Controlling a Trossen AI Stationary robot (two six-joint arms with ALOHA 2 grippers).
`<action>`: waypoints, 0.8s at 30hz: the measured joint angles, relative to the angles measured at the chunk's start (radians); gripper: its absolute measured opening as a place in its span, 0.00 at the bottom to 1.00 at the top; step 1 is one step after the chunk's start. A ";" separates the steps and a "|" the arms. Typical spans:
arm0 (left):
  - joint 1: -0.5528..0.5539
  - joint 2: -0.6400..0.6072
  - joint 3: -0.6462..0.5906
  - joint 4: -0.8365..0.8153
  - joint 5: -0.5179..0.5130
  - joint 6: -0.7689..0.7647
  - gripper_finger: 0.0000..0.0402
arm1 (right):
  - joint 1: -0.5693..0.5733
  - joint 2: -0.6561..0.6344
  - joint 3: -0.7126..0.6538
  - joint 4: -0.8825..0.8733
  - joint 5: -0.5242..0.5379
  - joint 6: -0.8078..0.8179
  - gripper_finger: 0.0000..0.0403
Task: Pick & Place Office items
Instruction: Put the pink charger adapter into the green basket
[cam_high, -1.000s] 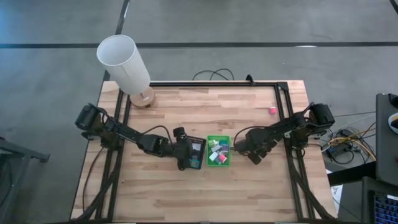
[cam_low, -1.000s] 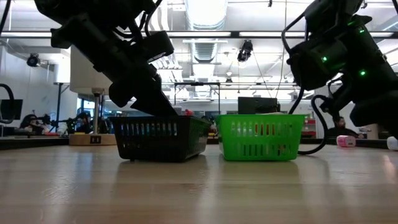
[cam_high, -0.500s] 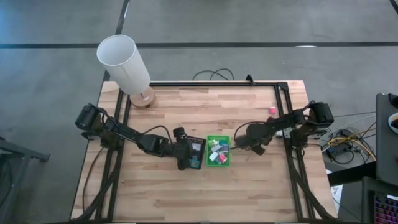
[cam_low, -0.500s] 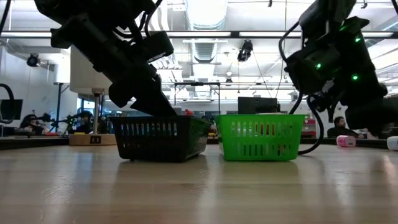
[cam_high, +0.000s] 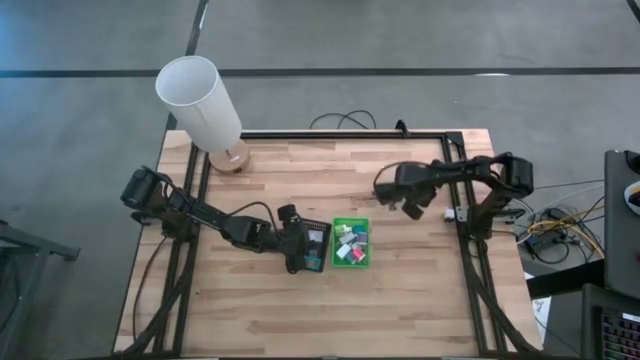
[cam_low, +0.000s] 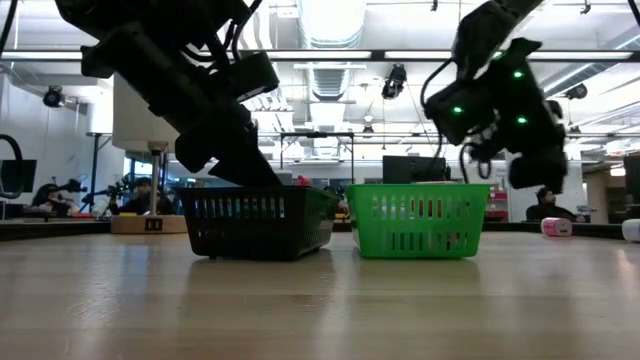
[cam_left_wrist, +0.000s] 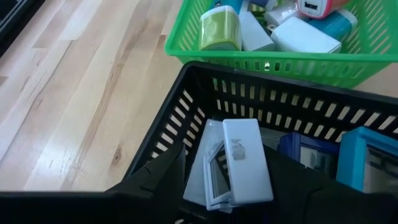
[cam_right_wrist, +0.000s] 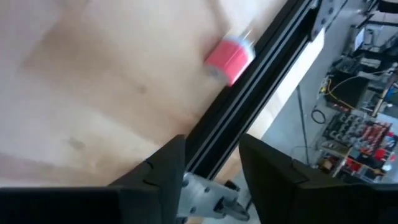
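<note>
Toward the left of the tabletop's middle, the left gripper hangs low over the black basket, its fingers parted on either side of a flat white case that lies inside with a blue item; whether they actually touch the case cannot be told, so it reads as an open stance with nothing held. Just beside it, the green basket holds a heap of small white, teal and pink office items. These look like light, rigid plastic pieces with smooth faces, likely to slip, so each is best pinched across its short, flat sides near the middle. Further right, the right gripper hovers above bare wood near the far right corner, fingers spread and empty. A loose pink block lies against the black frame rail at the right edge; that rail probably blocks one side, so the approach should come from above.
</note>
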 joint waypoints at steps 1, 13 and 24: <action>0.000 0.000 0.000 -0.003 0.000 0.000 0.47 | -0.023 -0.001 0.014 0.000 0.010 -0.011 0.39; 0.000 0.000 0.000 -0.031 0.001 -0.052 0.47 | -0.283 -0.021 0.164 0.042 0.017 -0.140 0.51; 0.000 0.000 0.000 -0.057 0.008 -0.092 0.47 | -0.449 -0.061 0.221 0.268 -0.155 -0.257 0.56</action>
